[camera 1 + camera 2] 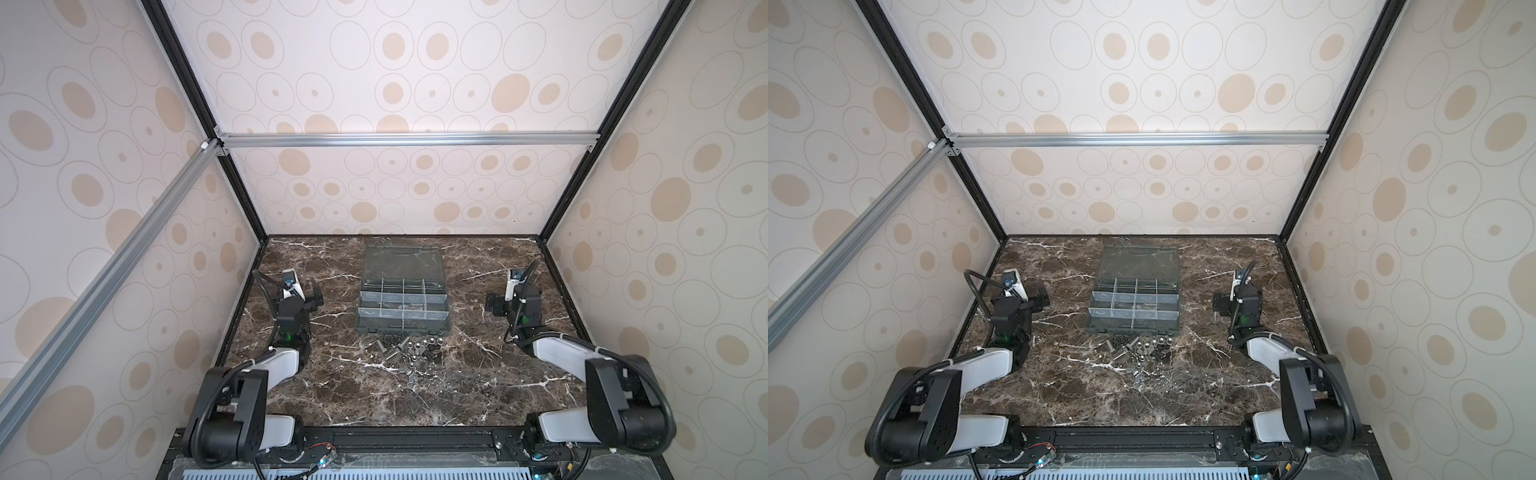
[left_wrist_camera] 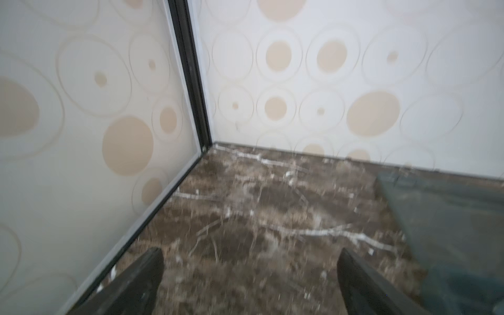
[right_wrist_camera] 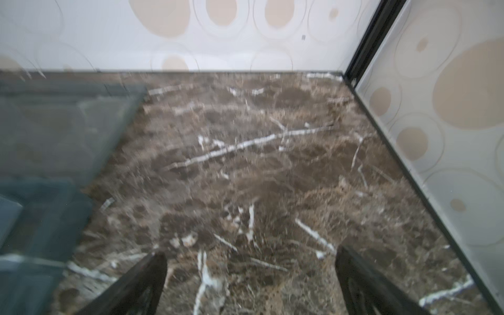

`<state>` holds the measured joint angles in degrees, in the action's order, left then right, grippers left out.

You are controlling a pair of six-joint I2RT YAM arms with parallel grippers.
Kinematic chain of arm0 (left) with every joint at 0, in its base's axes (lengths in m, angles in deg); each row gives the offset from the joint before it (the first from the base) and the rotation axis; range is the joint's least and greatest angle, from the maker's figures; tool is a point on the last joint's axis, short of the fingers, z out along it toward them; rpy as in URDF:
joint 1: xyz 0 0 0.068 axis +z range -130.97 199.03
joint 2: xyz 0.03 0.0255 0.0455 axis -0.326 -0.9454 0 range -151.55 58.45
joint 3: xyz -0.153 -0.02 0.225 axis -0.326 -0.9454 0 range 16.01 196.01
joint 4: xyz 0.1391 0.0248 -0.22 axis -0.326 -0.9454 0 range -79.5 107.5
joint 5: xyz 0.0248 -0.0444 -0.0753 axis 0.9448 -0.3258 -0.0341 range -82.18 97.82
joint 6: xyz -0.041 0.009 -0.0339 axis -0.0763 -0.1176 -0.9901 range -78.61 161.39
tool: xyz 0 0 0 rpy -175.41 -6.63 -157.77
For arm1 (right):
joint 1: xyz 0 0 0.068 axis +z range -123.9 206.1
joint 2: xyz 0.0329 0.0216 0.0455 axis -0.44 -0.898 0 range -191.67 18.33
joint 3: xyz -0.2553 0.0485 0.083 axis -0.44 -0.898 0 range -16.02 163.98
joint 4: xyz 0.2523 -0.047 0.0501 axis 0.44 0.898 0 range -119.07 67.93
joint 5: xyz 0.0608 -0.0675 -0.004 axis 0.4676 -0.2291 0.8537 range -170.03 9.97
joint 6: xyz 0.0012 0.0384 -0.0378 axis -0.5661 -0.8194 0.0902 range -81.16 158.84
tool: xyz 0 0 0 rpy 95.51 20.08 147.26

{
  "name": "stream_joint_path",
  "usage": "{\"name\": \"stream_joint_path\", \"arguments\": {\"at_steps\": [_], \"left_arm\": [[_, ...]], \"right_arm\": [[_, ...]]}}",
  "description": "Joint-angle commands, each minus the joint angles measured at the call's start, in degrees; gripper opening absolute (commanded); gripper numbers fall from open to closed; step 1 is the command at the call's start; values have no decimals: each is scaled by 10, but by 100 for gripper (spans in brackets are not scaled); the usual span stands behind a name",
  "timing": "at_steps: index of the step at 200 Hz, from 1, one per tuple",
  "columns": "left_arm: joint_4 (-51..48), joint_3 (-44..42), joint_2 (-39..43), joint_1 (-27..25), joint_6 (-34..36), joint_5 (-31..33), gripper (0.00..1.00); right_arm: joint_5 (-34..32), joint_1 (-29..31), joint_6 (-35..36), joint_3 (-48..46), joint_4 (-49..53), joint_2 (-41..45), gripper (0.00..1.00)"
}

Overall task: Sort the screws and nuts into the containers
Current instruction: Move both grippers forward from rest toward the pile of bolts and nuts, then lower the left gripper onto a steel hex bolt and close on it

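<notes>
Pile of screws point(image 1: 390, 355), nuts point(image 1: 430, 343) just beside box point(image 1: 403, 329). L gripper point(image 2: 250, 252), R gripper point(image 3: 251, 252) wide open, empty; pick edge pcs singly.

**Obstacles.** The open box point(image 1: 403, 309) occupies the middle of the worktop point(image 1: 469, 386). Its lid point(image 1: 404, 262) is folded back behind it and reaches nearly to the rear wall point(image 1: 395, 195). Loose screws point(image 1: 390, 355) and nuts point(image 1: 430, 342) lie in a pile just in front of the box.

**Free room.**
- A bare lane runs along each side of the box, out to the side walls point(image 1: 623, 270).
- The left end effector point(image 1: 312, 297) and right end effector point(image 1: 494, 305) each stand in one lane, jaws wide, with bare worktop ahead.
- The near strip in front of the pile is bare.
- The cells point(image 1: 392, 298) are open from above.
</notes>
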<state>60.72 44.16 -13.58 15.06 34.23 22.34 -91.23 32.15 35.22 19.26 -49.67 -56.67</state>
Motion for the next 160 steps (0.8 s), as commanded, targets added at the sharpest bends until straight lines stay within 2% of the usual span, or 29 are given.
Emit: {"name": "stream_joint_path", "arguments": {"at_steps": [1, 9, 29, 51, 80, 115, 160], "left_arm": [[-195, 37, 67, -2, -37, -90, 99], [-225, 42, 94, -3, -45, -124, 99], [-301, 44, 151, -11, -75, -179, 99], [-348, 19, 203, -19, -113, -208, 99], [-369, -24, 251, -44, -132, -226, 97], [-388, -40, 263, -77, -168, -240, 92], [-414, -43, 238, -143, -198, -243, 86]], "right_arm": [[23, 11, -48, 36, 179, 57, 100], [28, 18, -62, 52, 225, 73, 100], [100, 39, -71, 97, 344, 95, 100], [49, 136, -55, 107, 409, 114, 100], [40, 212, -121, 105, 465, 110, 100], [27, 297, -173, 117, 509, 77, 100], [31, 357, -233, 126, 520, 56, 100]]}}
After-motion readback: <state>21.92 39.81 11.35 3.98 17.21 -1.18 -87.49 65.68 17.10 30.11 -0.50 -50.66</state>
